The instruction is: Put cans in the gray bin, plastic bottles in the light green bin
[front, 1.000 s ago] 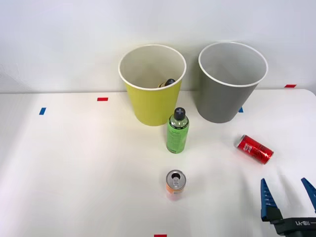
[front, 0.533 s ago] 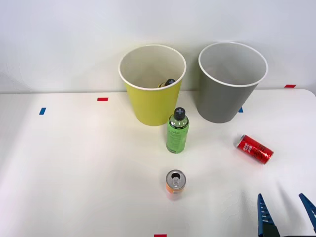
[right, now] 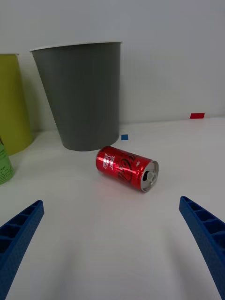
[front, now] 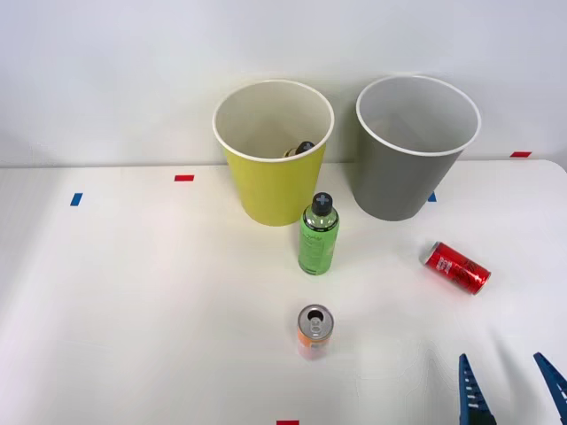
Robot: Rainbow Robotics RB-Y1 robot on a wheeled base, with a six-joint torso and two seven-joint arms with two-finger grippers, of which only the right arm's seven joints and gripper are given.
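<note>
We see the red can point(front: 456, 267) lying on its side near the table's point(front: 133, 292) right edge, long axis diagonal, its opened top toward our right gripper point(front: 512, 390), whose fingers stand wide apart. The gray bin point(front: 413, 146) stands behind it. The green bottle point(front: 318, 235) and orange can point(front: 314, 331) stand upright mid-table, before the green bin point(front: 271, 152).

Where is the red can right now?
In the front view, the red can lies on its side on the table's right, just in front of the gray bin.

Toppled can point(front: 456, 267) right of upright bottle point(front: 319, 235)
</note>
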